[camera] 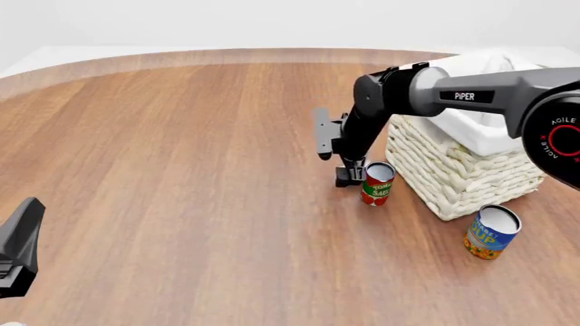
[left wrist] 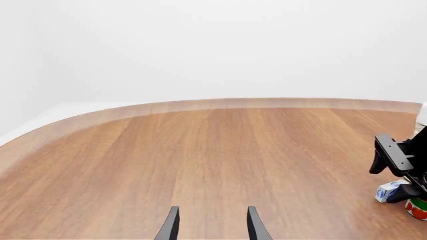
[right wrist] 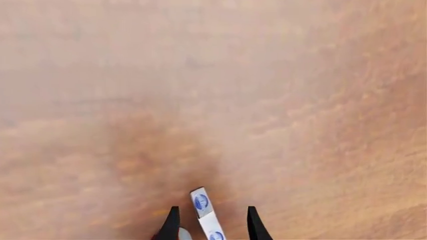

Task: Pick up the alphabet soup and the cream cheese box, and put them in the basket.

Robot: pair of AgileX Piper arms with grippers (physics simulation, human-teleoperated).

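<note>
In the right wrist view the cream cheese box (right wrist: 202, 202) stands on edge, blue and white, between the fingers of my right gripper (right wrist: 213, 211). The jaws are open and a gap shows on both sides of the box. From the front, the right gripper (camera: 349, 178) points down at the table just left of a tomato sauce can (camera: 377, 183). The alphabet soup (camera: 492, 232) stands upright to the right, in front of the basket (camera: 458, 170). My left gripper (left wrist: 213, 211) is open and empty over bare wood at the near left (camera: 18, 248).
The left wrist view catches the right gripper (left wrist: 399, 165) at its edge, with the cream cheese box (left wrist: 389, 191) and the tomato sauce can (left wrist: 418, 209) under it. The tomato can stands close between the right gripper and the basket's front corner.
</note>
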